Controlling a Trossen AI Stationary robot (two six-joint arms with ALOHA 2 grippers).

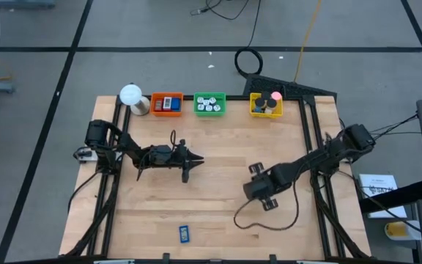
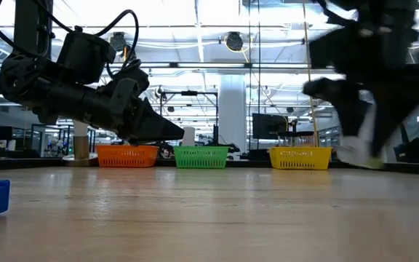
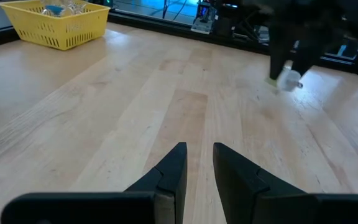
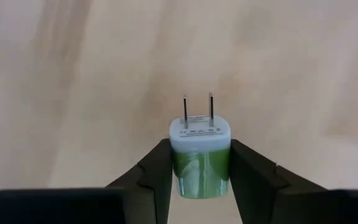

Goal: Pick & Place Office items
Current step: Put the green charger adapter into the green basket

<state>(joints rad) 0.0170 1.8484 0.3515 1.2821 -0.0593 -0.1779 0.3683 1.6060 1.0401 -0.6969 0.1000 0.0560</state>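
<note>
Risks, judged from the present layout:

- Left arm idles mid-counter, left of centre. Left gripper (image 1: 190, 159) points toward the centre. If the right arm's route to the trays crosses that side, the two could meet; there is open wood between them for now.
- Blue flat item (image 1: 184, 234) lies alone near the front edge of the counter (image 1: 218, 213), well apart from both arms. A low sweep or the loose cable by the right arm could nudge it toward the edge.
- Right arm carries a small green charger plug (image 4: 200, 155). The fingers (image 4: 157, 171) grip only its smooth green sides, with the white face and two metal prongs sticking out beyond the tips. A quick swing could let it twist or slide out and drop on bare wood.
- Three trays stand along the far edge: orange tray (image 1: 167, 103), green tray (image 1: 210, 104), yellow tray (image 1: 266, 105). All already hold items. A release too high or off centre could bounce the plug off a rim.

Gripper state:

- Left gripper: narrow gap between the fingers, nothing in it, above the wood and touching nothing.
- Right gripper (image 1: 258, 185): closed on the plug, clamped from both sides, held clear of the counter right of centre.
</note>
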